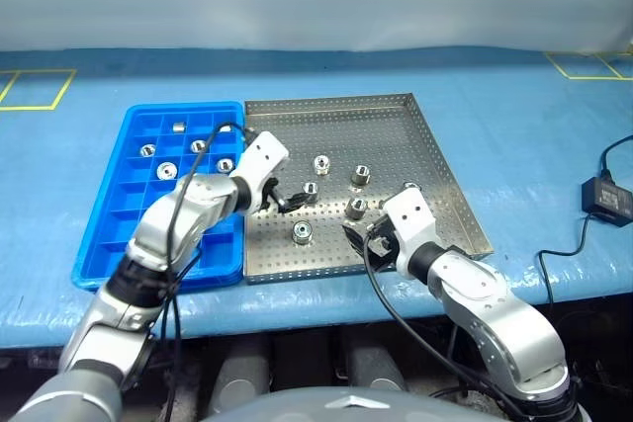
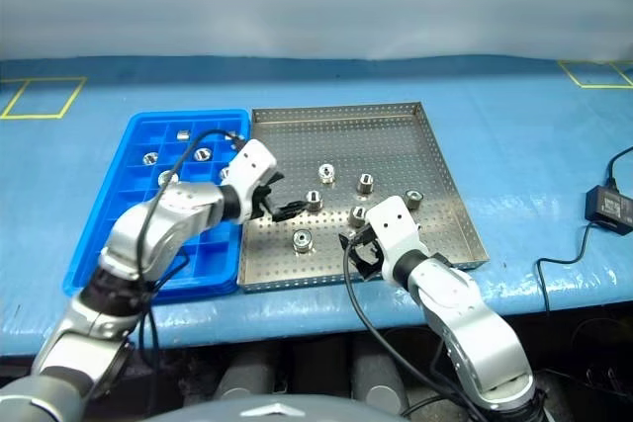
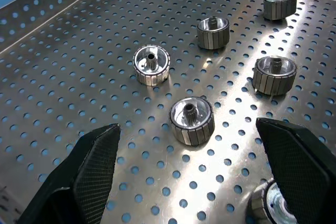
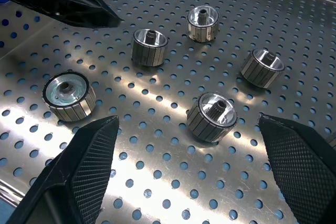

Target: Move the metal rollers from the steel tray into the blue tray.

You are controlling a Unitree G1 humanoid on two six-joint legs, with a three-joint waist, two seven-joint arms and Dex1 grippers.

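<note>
Rollers [image 3: 191, 120] on steel tray [image 1: 415, 126] — one cut off behind pincer finger [image 3: 299, 171].

Blue table [image 1: 514, 145] bears blue tray [image 1: 109, 244]; steel tray [image 1: 396, 126]; perhaps adapter [image 1: 606, 195].

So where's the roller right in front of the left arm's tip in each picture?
Left eye view: roller just past the left end effector, mid steel tray.
Right eye view: same spot.
Left wrist view: ahead, between its fingers.
Right wrist view: beside the other arm's black finger.
Shared landmark: that left end effector.
</note>
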